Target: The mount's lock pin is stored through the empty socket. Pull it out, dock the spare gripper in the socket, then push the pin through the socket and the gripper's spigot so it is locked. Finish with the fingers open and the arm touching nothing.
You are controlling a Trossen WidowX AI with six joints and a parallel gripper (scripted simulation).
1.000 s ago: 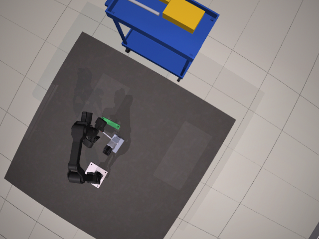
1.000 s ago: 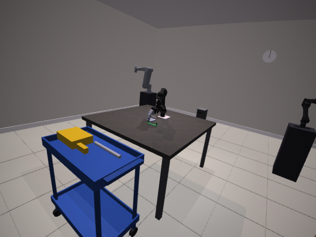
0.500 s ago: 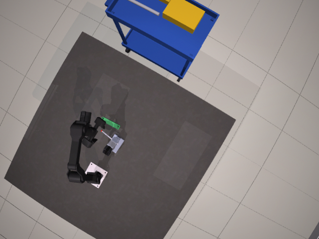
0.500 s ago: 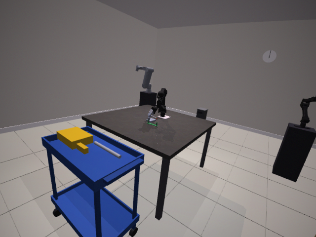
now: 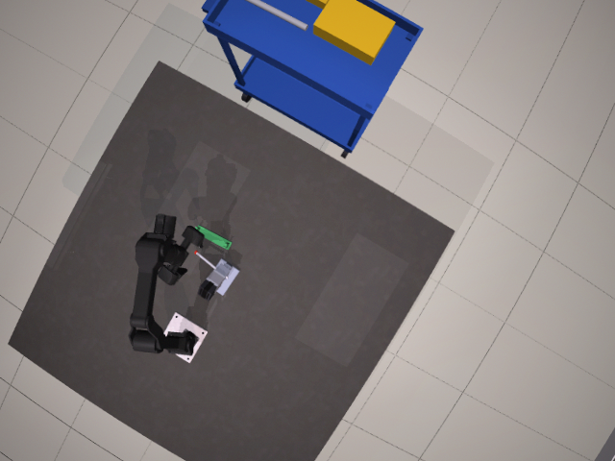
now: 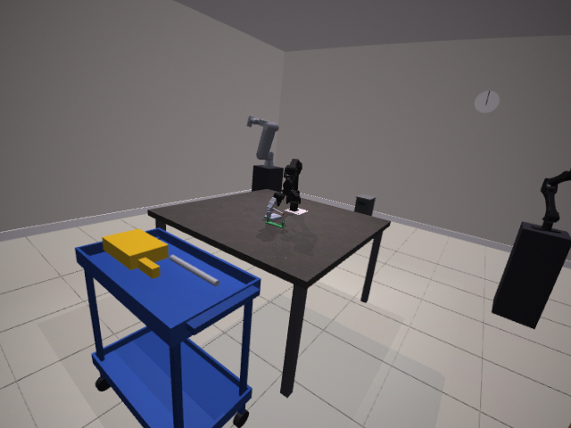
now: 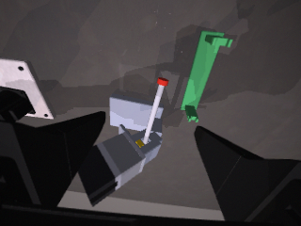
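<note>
The light grey mount (image 5: pixel 231 278) (image 7: pixel 132 113) stands on the dark table (image 5: pixel 298 298) (image 6: pixel 322 239). The spare gripper (image 5: pixel 208 289) (image 7: pixel 115 162), grey with a dark end, sits with its spigot in the mount's socket. The white lock pin (image 5: pixel 209 262) (image 7: pixel 154 110) with a red head is tilted, its lower end in the socket by a yellow mark and most of its length sticking out. How deep it goes is hidden. A green cradle (image 5: pixel 214 236) (image 6: pixel 275 224) (image 7: pixel 199 75) lies beside it, empty. My gripper (image 5: pixel 184 255) (image 7: pixel 151 122) is wide open, above the pin and clear of it.
The arm's white base plate (image 5: pixel 191 329) (image 7: pixel 23 85) is near the mount. A blue cart (image 5: pixel 317 84) (image 6: pixel 175 294) with a yellow block (image 5: pixel 354 27) and a grey rod (image 6: pixel 194 269) stands off the table. Other arms on pedestals stand farther off.
</note>
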